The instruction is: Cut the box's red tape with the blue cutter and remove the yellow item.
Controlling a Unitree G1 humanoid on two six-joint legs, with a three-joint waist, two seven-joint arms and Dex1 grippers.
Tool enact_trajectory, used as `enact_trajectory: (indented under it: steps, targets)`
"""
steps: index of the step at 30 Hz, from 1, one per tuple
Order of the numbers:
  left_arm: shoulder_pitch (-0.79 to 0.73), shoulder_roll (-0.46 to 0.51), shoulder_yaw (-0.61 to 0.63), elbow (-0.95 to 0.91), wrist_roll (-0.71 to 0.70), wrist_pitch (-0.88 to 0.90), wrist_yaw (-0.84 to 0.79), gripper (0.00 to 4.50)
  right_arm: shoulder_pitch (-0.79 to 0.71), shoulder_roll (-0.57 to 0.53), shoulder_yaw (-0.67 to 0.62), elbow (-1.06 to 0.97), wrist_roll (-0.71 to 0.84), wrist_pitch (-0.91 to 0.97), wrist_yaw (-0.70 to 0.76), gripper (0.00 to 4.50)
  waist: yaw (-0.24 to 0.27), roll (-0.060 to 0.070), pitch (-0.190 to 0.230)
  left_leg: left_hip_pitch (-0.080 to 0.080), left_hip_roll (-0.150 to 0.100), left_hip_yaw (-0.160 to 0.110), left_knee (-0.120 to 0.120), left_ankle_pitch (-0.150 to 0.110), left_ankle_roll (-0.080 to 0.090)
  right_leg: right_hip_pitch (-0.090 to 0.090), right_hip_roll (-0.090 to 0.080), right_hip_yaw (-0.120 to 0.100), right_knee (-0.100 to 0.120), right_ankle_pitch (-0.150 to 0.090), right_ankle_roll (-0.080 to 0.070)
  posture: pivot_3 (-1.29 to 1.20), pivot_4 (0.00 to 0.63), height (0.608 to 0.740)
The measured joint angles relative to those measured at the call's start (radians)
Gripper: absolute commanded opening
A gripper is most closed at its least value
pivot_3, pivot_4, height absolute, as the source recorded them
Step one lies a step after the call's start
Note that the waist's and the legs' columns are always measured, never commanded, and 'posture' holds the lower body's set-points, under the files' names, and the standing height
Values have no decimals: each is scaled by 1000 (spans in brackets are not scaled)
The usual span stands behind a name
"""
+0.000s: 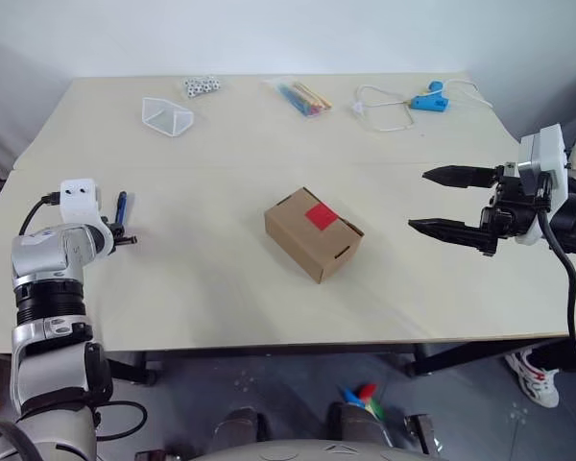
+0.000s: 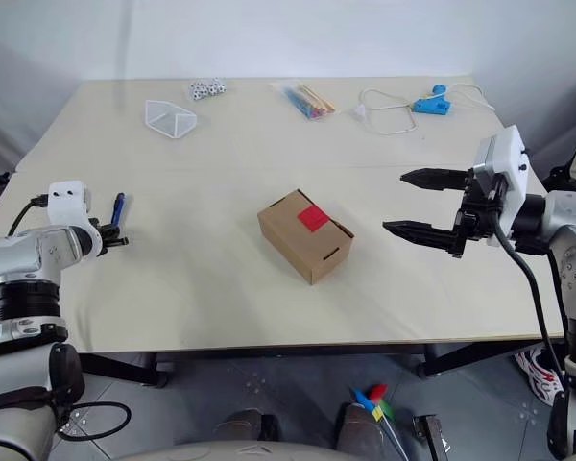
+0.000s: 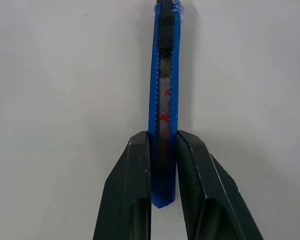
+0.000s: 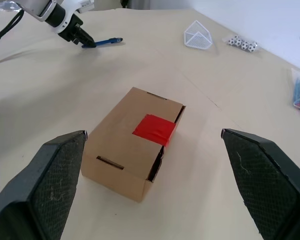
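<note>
Now | L gripper (image 3: 162, 165) fingers pinch blue cutter (image 3: 164, 100) near table's (image 1: 221, 288) left edge, per wrist cam | R gripper (image 1: 446, 200) wide open, empty | box (image 1: 312, 233) mid-table, red tape (image 4: 154, 129) on top

box (image 1: 313, 233) mid-table (image 1: 221, 307); cutter (image 1: 121, 206) well left of box, triangular container (image 1: 168, 117) behind-left, corded tool (image 1: 428, 101) behind-right.
</note>
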Motion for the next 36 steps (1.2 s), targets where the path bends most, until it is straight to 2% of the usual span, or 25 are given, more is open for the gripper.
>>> enact_trajectory:
  steps: [3, 7, 14, 17, 20, 24, 28, 31, 36]
  targets:
    - [48, 31, -60, -78, 10, 4, -55, 387, 2, 0, -1, -3, 1, 2, -4, 4500, -3, 0, 0, 0, 0, 2, -1, 0, 0, -1, 0, 1, -1, 0, 0, 0, 150, 740]
    - [227, 138, -205, -364, -29, -7, -293, 387, 25, -9, -17, -25, 11, 25, -19, 4500, -9, 0, 0, 0, 3, 2, -3, -2, 0, -2, 0, 2, -2, 0, 0, 0, 150, 740]
    - [435, 231, -254, -606, -141, -194, -635, 387, 35, -12, -9, -181, 35, 101, -79, 4500, 1, 0, 2, -4, 5, 3, -3, -3, 1, -4, 0, 2, -8, 0, 0, 0, 150, 740]
    - [464, 264, -272, -621, -156, -320, -761, 387, 36, -1, 18, -266, 47, 138, -138, 3872, 2, -1, 2, -6, 5, 4, -3, -3, 1, -5, 0, 2, -10, 0, 0, 0, 150, 740]
    - [460, 288, -288, -608, -152, -513, -899, 387, 42, 22, 77, -400, 67, 183, -194, 2893, 1, 0, 2, -6, 6, 4, -3, -3, 1, -7, 0, 2, -10, 0, 0, 0, 150, 740]
    - [434, 286, -329, -572, -133, -685, -999, 387, 9, 47, 182, -523, 98, 281, -274, 1493, 0, 0, 2, -9, 5, 6, -2, -4, 2, -10, 0, 2, -10, 0, 0, 0, 150, 740]
    - [408, 263, -370, -554, -102, -833, -1060, 387, -16, 43, 349, -603, 3, 325, -352, 170, 3, -1, 2, -18, 0, 9, 0, -4, 3, -20, 0, 2, -6, 0, 0, 0, 150, 740]
    - [406, 247, -393, -530, -71, -919, -1068, 387, -15, 46, 460, -639, -82, 321, -382, 46, 1, -1, 2, -18, 0, 12, 0, -4, 3, -20, 1, 1, -6, 0, 0, 0, 150, 740]
    - [446, 245, -399, -537, -20, -979, -1050, 387, -73, 134, 647, -624, -229, 309, -432, 46, -17, -2, 3, -18, 1, 12, 0, -4, 3, -20, 1, 1, -6, 0, 0, 0, 150, 740]
